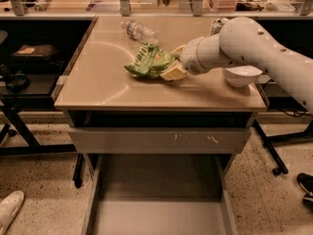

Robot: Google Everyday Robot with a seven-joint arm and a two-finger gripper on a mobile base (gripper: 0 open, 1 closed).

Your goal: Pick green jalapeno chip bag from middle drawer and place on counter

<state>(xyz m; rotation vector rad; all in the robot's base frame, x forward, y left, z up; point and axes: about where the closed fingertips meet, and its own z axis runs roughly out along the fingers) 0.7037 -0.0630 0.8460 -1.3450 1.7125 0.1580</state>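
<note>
While hand (pixel 174 69) clamps green jalapeno chip bag (pixel 146 62) at counter (pixel 98 89) middle, edges well clear; bottle (pixel 139 31) behind, bowl (pixel 243 76) right, middle drawer (pixel 156 217) open.

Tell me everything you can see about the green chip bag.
The chip bag is small, made of light green crinkled foil with white lettering and a yellowish patch. It is crumpled and sits tilted over the middle of the beige counter, either touching it or just above; I cannot tell which. The gripper grips its right end between yellowish fingers. A plastic bottle lies behind it, apart.
</note>
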